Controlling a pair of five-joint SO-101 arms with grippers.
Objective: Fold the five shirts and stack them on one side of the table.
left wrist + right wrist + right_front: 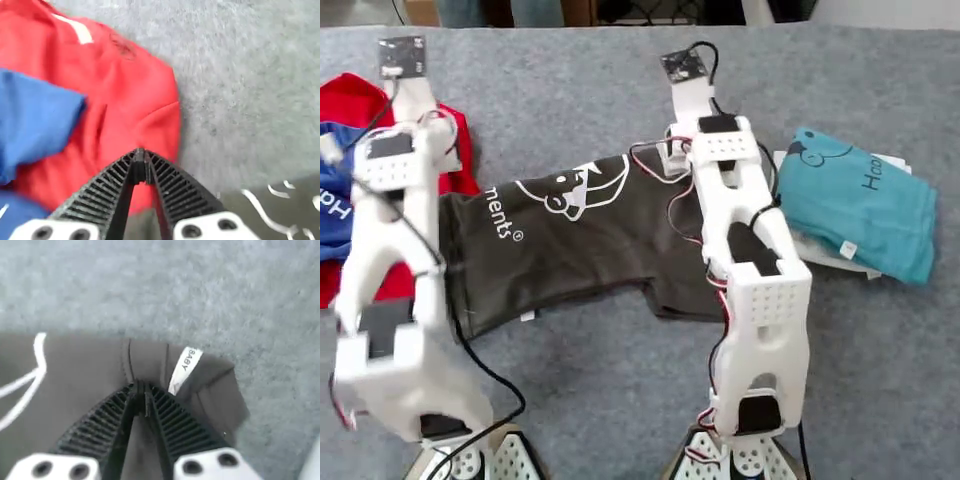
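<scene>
Grey cloth (570, 80) covers my table (620, 400); beyond the table's far edge stand a tan box (420, 10) and some brown wood (577, 10).

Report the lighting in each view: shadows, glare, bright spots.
High view: soft, even light, no hard shadows on the grey table cover, no glare on the white arms. Left wrist view: the red shirt is evenly lit, with slight shading in its folds. Right wrist view: the dark shirt shows soft shading at its creases, and its white tag is the brightest spot.

We see a grey, felt-like tabletop (550, 90); beyond its far edge stand dark furniture (650, 10) and brown wood (420, 10).
</scene>
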